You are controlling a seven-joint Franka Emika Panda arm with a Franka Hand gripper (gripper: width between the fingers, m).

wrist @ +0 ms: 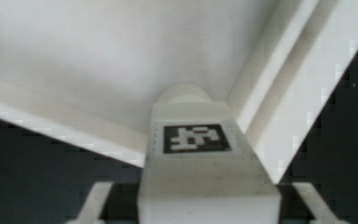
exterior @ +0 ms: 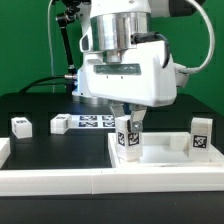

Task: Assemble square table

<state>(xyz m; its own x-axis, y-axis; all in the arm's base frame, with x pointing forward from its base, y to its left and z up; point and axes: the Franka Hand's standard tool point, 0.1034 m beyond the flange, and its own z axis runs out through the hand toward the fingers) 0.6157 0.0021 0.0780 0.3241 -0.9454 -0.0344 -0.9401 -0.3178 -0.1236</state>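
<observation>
The square table slab (exterior: 165, 160) is white with a raised rim and lies at the exterior view's right. One tagged white leg (exterior: 200, 135) stands upright at its near right corner. My gripper (exterior: 128, 126) is shut on another tagged leg (exterior: 128, 138) and holds it upright over the slab's near left part. In the wrist view this leg (wrist: 197, 135) fills the space between the fingers (wrist: 105, 202), pointing at the slab's inner corner (wrist: 105, 60) by the rim (wrist: 286, 60). Two more legs (exterior: 20, 125) (exterior: 58, 123) lie on the black table at the left.
The marker board (exterior: 93, 122) lies on the table behind the gripper. A long white barrier rail (exterior: 60, 180) runs along the front. Black cables and a stand rise at the back.
</observation>
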